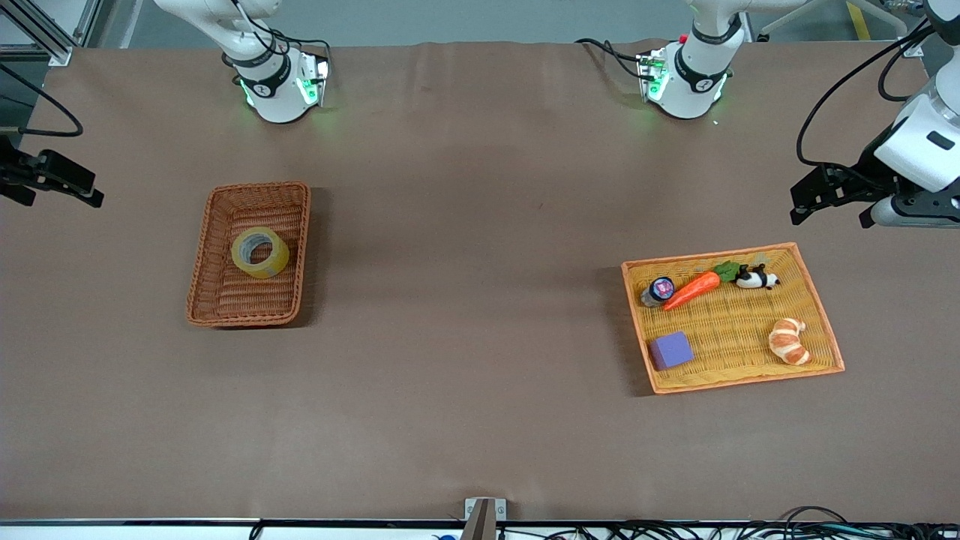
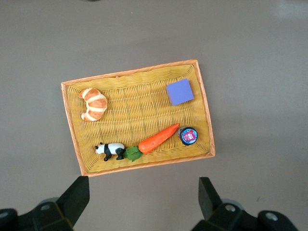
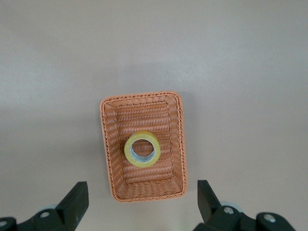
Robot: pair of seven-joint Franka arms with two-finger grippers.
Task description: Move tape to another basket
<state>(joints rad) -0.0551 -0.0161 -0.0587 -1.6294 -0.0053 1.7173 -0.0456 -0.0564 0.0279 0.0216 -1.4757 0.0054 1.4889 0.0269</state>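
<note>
Front view: tape (image 1: 259, 252) lies flat in the basket (image 1: 201, 277), hole up for easy grabbing, tray (image 1: 817, 315) at three o'clock. Right pincer (image 3: 143, 204) and left pincer (image 2: 144, 201) gape empty, waiting high above.

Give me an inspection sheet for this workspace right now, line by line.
Surface: brown table, bare between the containers.
Job's things: tape lies flat in the wicker basket, toward the right arm's end.
Clutter: yellow tray holds a carrot, panda, croissant, purple block and small jar.
Grippers: left gripper open, high beside the tray; right gripper open, high beside the basket.
Cables: bundles along the table's near edge.
Surroundings: two more white robot arms at the table's far edge.
</note>
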